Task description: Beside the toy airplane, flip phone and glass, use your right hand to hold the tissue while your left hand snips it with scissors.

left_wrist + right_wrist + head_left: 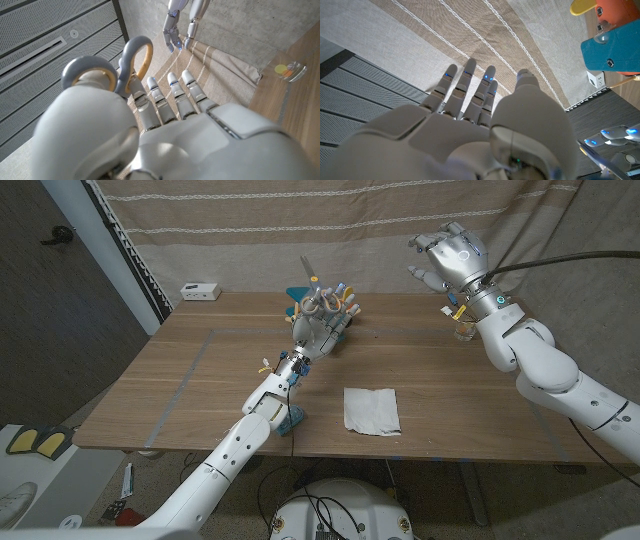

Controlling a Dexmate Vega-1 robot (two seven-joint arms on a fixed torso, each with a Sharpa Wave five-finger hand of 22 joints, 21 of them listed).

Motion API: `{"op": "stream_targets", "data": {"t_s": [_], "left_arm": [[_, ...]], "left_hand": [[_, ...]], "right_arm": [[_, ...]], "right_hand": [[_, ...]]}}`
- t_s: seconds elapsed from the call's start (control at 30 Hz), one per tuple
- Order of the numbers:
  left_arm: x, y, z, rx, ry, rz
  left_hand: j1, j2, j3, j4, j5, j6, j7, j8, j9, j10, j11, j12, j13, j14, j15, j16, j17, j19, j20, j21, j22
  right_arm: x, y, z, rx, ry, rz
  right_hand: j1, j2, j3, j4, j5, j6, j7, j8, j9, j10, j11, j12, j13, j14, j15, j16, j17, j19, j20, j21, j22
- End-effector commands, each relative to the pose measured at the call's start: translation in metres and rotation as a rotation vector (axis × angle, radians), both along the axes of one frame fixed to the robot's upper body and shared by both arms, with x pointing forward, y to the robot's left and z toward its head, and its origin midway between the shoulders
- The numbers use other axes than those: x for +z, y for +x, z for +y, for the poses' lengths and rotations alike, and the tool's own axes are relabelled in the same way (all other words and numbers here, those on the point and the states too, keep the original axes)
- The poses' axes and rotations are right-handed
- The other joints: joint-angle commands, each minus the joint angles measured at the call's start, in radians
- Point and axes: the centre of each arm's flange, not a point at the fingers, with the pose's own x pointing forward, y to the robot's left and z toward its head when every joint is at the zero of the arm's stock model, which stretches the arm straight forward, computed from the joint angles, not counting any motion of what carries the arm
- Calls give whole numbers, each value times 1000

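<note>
The left hand is raised above the middle of the wooden table, and its thumb and a finger are through the grey handles of the scissors. In the head view the thin blade tip points up and away towards the striped curtain. In the left wrist view the two grey loops with their tan lining stand by the thumb side of that hand, while the other fingers stretch straight out together.

The right hand hangs high above the far right part of the table, holding nothing, with its fingers spread and slightly curled. In the right wrist view its fingers reach out side by side towards the curtain, touching no object.

The tissue, a white square, lies flat on the table near the front edge, well apart from both hands. The toy airplane, teal with orange and yellow parts, sits just behind the left hand, partly hidden by it. The glass stands near the right edge, under the right wrist. A small white box lies at the far left corner
</note>
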Motion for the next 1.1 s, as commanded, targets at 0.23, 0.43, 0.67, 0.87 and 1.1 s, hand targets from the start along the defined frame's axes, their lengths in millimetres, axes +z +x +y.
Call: {"op": "stream_targets", "data": {"t_s": [0.23, 0.43, 0.67, 0.87, 1.1], "left_arm": [[0, -1, -2, 5, -2, -2], [-1, -1, -2, -5, -9, 1], [-4, -1, -4, -28, -23, 14], [-6, -2, -4, -16, -27, 37], [-10, -4, -4, -5, -33, 57]], "left_hand": [[-125, 1, 85, -75, 106, -26, 4, -18, 23, 140, 1, 65, 0, 42, -176, 45, -4, 22, -40, -34, 1], [-94, 15, 102, -90, 115, -43, 3, -32, 13, 175, 1, 57, -20, 35, -178, 36, -14, 28, -40, -39, 0], [-45, 24, 127, -117, 114, -68, 5, -37, 18, 207, -1, 43, -40, 41, -176, 31, -25, 30, -44, -48, -2], [-8, 10, 136, -138, 108, -73, 5, -22, 34, 248, -2, 58, -25, 57, -179, 36, -25, 26, -42, -58, -2], [25, 3, 140, -135, 97, -55, 7, 29, 77, 313, 0, 100, 26, 82, -179, 40, -13, 25, -48, -72, 1]], "right_arm": [[0, 0, 1, -1, -3, 4], [0, 0, 3, 0, -6, 5], [1, -2, 5, -1, -10, 6], [1, -3, 5, 0, -12, 8], [-1, -4, 5, 0, -12, 7]], "right_hand": [[-7, 2, -2, -2, 6, 11, -3, -4, 0, 0, -1, 7, 1, -4, -166, 1, 0, 9, -1, -4, 5], [-5, 2, -2, -4, 7, 11, -4, -6, -1, -1, -1, 7, 1, -4, -167, 2, 0, 10, -1, -5, 5], [-5, 2, -2, -5, 7, 11, 0, -8, -2, -1, -1, 7, 1, -3, -166, 4, 1, 10, 0, -7, 5], [-7, 3, -2, -4, 7, 9, -2, -10, -1, 0, 0, 7, 1, -4, -166, 3, 0, 11, -1, -9, 6], [-7, 2, -3, -5, 7, 10, -3, -11, -2, 0, 1, 7, 1, -3, -165, 5, 1, 12, -1, -10, 6]]}}
